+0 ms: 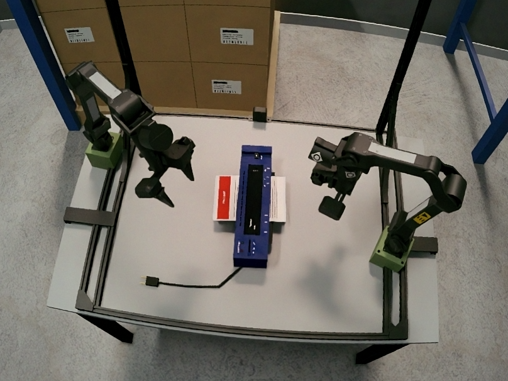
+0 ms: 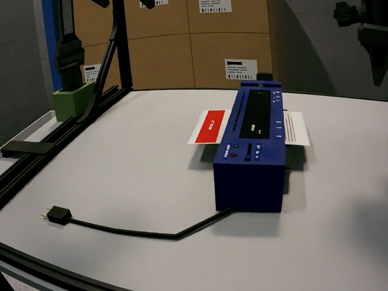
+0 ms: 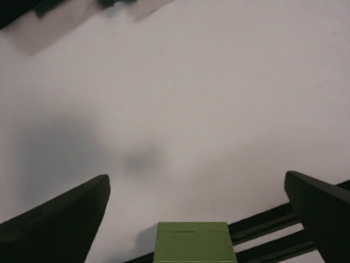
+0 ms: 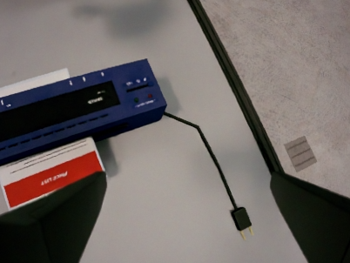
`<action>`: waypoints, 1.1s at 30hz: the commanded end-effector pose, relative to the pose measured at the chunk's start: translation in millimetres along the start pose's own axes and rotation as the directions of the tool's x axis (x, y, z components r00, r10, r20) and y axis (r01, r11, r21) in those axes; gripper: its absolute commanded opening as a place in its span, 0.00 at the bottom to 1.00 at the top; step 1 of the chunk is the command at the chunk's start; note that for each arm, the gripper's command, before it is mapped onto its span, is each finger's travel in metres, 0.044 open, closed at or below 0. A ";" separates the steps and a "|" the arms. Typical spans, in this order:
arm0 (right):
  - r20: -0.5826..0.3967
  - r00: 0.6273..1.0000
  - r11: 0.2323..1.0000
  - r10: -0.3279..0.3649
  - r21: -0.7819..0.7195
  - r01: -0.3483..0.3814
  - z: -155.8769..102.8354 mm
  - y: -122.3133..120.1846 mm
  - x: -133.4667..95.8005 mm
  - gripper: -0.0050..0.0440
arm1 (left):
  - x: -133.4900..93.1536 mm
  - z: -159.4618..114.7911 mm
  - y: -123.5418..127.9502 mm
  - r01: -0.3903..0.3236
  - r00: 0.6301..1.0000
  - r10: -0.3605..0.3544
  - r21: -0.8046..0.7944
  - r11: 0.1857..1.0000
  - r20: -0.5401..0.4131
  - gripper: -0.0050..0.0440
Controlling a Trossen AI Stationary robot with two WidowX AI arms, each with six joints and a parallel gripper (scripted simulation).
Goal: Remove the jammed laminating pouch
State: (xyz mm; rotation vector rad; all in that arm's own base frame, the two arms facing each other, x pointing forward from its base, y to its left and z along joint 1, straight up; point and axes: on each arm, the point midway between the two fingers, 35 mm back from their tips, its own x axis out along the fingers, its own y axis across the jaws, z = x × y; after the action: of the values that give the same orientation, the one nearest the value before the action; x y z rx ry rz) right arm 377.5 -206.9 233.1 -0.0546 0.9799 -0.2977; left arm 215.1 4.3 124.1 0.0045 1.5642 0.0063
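The blue laminator (image 1: 254, 205) stands upright mid-table, its key panel (image 1: 250, 246) at the near end. The jammed pouch runs through it: its red-banded end (image 1: 224, 198) sticks out on one side and its white lined end (image 1: 278, 198) on the other. The black power cord (image 1: 192, 284) runs from the near end to its plug (image 1: 151, 280). My right gripper (image 1: 180, 191) is open and empty, above the table beside the red end (image 4: 48, 174). My left gripper (image 1: 334, 192) is open and empty, high on the other side. The left wrist view shows bare table, a green arm base and black rails between the fingers.
Black frame rails (image 1: 104, 229) run along the table's sides and front. The green arm bases (image 1: 104, 149) (image 1: 390, 249) sit on the rails. A small black box (image 1: 259, 113) sits at the back edge. Cardboard boxes (image 1: 192, 53) stand behind the table.
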 end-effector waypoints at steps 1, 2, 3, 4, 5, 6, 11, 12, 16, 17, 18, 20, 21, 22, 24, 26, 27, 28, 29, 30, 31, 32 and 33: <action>-0.135 0.989 0.997 0.052 -0.040 -0.058 -32.2 16.2 13.1 1.00 | -4.4 2.2 0.1 0.000 1.000 0.000 0.000 1.000 0.020 1.00; -0.182 0.981 0.996 0.068 -0.051 -0.079 -43.4 21.2 17.9 1.00 | -4.4 2.2 0.1 0.000 1.000 0.000 0.000 1.000 0.020 1.00; -0.230 0.970 0.993 0.083 -0.060 -0.100 -54.7 26.2 22.1 1.00 | -4.4 2.2 0.1 0.000 1.000 0.000 0.000 1.000 0.020 1.00; -0.276 0.956 0.990 0.098 -0.069 -0.121 -66.1 31.1 25.6 1.00 | -4.4 2.2 0.1 0.000 1.000 0.000 0.000 1.000 0.020 1.00; -0.323 0.940 0.987 0.112 -0.076 -0.144 -77.4 36.0 28.5 1.00 | -4.4 2.2 0.1 0.000 1.000 0.000 0.000 1.000 0.020 1.00; -0.368 0.921 0.983 0.125 -0.082 -0.167 -88.6 40.7 30.9 1.00 | -4.4 2.2 0.1 0.000 1.000 0.000 0.000 1.000 0.020 1.00; -0.412 0.900 0.978 0.138 -0.088 -0.190 -99.8 45.4 32.7 1.00 | -4.4 2.2 0.1 0.000 1.000 0.000 0.000 1.000 0.020 1.00; -0.412 0.900 0.978 0.138 -0.088 -0.190 -99.8 45.4 32.7 1.00 | -4.4 2.2 0.1 0.000 1.000 0.000 0.000 1.000 0.020 1.00; -0.403 0.903 0.978 0.147 -0.080 -0.195 -96.7 44.5 28.5 1.00 | -4.4 2.2 0.1 0.000 1.000 0.000 0.000 1.000 0.020 1.00; -0.420 0.895 0.976 0.151 -0.082 -0.203 -101.3 46.4 29.6 1.00 | -4.4 2.2 0.1 0.000 1.000 0.000 0.000 1.000 0.020 1.00; -0.438 0.886 0.974 0.154 -0.084 -0.211 -105.8 48.2 30.6 1.00 | -4.4 2.2 0.1 0.000 1.000 0.000 0.000 1.000 0.020 1.00; -0.472 0.867 0.970 0.161 -0.089 -0.228 -114.8 51.8 32.3 1.00 | -4.4 2.2 0.1 0.000 1.000 0.000 0.000 1.000 0.020 1.00; -0.489 0.857 0.967 0.164 -0.090 -0.237 -119.3 53.6 33.1 1.00 | -4.4 2.2 0.1 0.000 1.000 0.000 0.000 1.000 0.020 1.00; -0.505 0.847 0.965 0.167 -0.092 -0.245 -123.8 55.3 33.7 1.00 | -4.4 2.2 0.1 0.000 1.000 0.000 0.000 1.000 0.020 1.00; -0.538 0.825 0.960 0.172 -0.095 -0.263 -132.7 58.8 34.7 1.00 | -4.4 2.2 0.1 0.000 1.000 0.000 0.000 1.000 0.020 1.00; -0.538 0.825 0.960 0.172 -0.095 -0.263 -132.7 58.8 34.7 1.00 | -4.4 2.2 0.1 0.000 1.000 0.000 0.000 1.000 0.020 1.00; -0.538 0.825 0.960 0.172 -0.095 -0.263 -132.7 58.8 34.7 1.00 | -4.4 2.2 0.1 0.000 1.000 0.000 0.000 1.000 0.020 1.00; -0.538 0.825 0.960 0.172 -0.095 -0.263 -132.7 58.8 34.7 1.00 | -4.4 2.2 0.1 0.000 1.000 0.000 0.000 1.000 0.020 1.00; -0.538 0.825 0.960 0.172 -0.095 -0.263 -132.7 58.8 34.7 1.00 | -4.4 2.2 0.1 0.000 1.000 0.000 0.000 1.000 0.020 1.00; -0.538 0.825 0.960 0.172 -0.095 -0.263 -132.7 58.8 34.7 1.00 | -4.4 2.2 0.1 0.000 1.000 0.000 0.000 1.000 0.020 1.00; -0.469 0.864 0.976 0.183 -0.017 -0.216 -121.1 59.4 36.9 0.66 | -4.4 2.2 0.1 0.000 1.000 0.000 0.000 1.000 0.020 1.00; -0.434 0.879 0.980 0.196 0.057 -0.191 -119.3 63.5 43.3 0.66 | -4.4 2.2 0.1 0.000 1.000 0.000 0.000 1.000 0.020 1.00; -0.398 0.893 0.977 0.210 0.132 -0.170 -117.6 67.6 49.3 0.66 | -4.4 2.2 0.1 0.000 1.000 0.000 0.000 1.000 0.020 1.00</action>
State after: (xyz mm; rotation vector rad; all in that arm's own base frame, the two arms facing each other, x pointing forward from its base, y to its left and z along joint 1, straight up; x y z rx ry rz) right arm 309.2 -149.8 115.4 0.0719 1.4957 -0.0729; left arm 215.1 4.3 124.1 0.0045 1.5642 0.0063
